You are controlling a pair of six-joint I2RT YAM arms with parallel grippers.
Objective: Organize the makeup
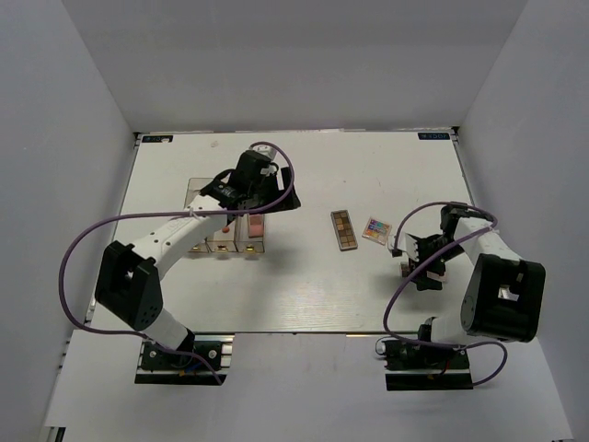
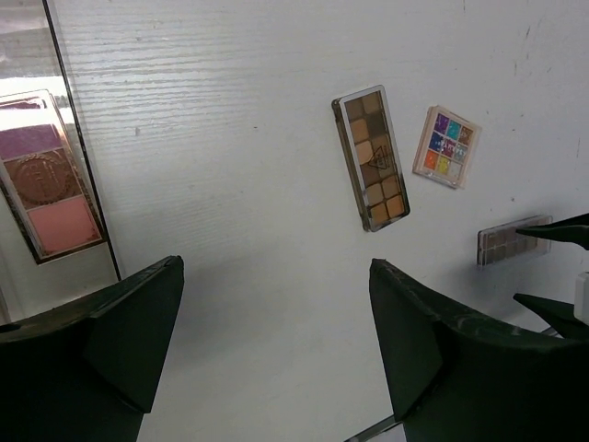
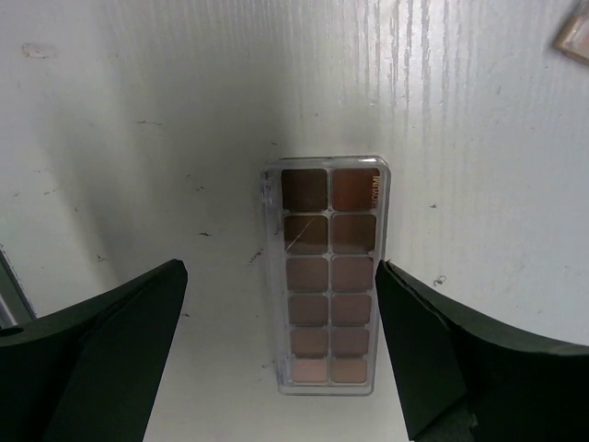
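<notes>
No lettering can be read. A small dark logo is printed mid-lid on the long brown palette (image 2: pixel 371 158), but its characters are blurred. A round emblem is pressed into the middle pan of the pink-and-mauve palette (image 2: pixel 48 175). A faint line of print is seen at one corner of the nude palette (image 3: pixel 327 273), illegible. A dark label (image 1: pixel 156 138) and a second label (image 1: pixel 434 136) are stuck at the far corners of the table (image 1: pixel 304 295), too small to read.
</notes>
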